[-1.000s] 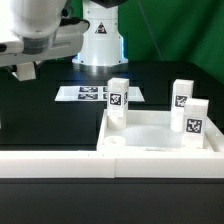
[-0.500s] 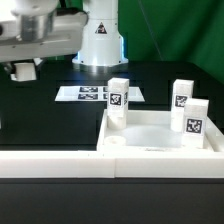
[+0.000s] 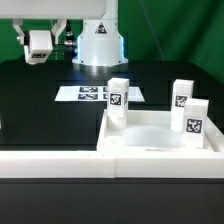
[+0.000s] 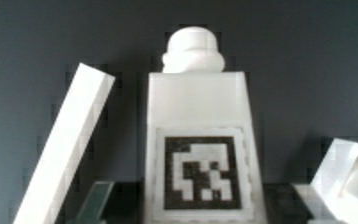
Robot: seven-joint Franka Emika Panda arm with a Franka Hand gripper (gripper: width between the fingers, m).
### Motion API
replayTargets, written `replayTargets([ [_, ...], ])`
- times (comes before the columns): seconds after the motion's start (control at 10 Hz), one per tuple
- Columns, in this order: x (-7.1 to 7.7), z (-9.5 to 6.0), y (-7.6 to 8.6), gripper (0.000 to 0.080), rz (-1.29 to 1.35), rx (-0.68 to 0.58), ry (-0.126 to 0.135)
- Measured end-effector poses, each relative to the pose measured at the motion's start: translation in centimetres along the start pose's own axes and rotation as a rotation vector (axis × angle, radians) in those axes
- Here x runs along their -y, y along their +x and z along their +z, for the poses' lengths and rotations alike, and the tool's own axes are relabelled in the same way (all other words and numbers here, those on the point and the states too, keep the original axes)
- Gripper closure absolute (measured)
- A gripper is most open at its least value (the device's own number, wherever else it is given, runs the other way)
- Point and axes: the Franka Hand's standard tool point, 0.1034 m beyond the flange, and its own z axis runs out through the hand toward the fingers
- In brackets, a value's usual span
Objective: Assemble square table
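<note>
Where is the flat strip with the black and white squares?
The marker board lies flat on the black table, a little to the exterior view's left of middle, just in front of the robot base and behind the nearest white leg.

Black table [image 3: 40, 110] — green backdrop [image 3: 175, 25], perhaps.

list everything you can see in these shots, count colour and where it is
square table top: 1, white, rimmed, lying on the black table near the exterior view's front right
legs: 3 seen in the exterior view, white blocks with black-and-white tags, standing upright on the top, one at its left rear, two at its right
leg held in the hand: 1, white, tagged, seen close up in the wrist view
marker board: 1, white with black tags, flat on the table behind the top
table: 1, black
robot base: 1, white, at the rear
hand: 1, white, raised at the exterior view's upper left, shut on a leg
</note>
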Motion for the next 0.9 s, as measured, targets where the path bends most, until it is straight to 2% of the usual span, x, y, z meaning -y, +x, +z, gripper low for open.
replayTargets([
  [0.1, -0.4, -0.2, 0.4, 0.0511, 0.0, -0.084, -0.014],
  [0.2, -0.2, -0.4, 0.7, 0.0511, 0.041, -0.14, -0.01],
  [0.3, 1.2, -1.0, 2.3, 0.0511, 0.069, -0.18, 0.014],
  [0.4, 2.7, -1.7, 4.4, 0.0511, 0.113, -0.226, 0.055],
  [0.6, 5.1, -3.3, 9.9, 0.0511, 0.196, -0.349, 0.057],
  [0.7, 5.4, -5.1, 11.6, 0.0511, 0.248, -0.383, 0.059],
  [0.8, 4.9, -7.1, 12.6, 0.0511, 0.255, -0.434, 0.061],
  [0.9, 4.1, -8.2, 11.8, 0.0511, 0.276, -0.471, 0.096],
])
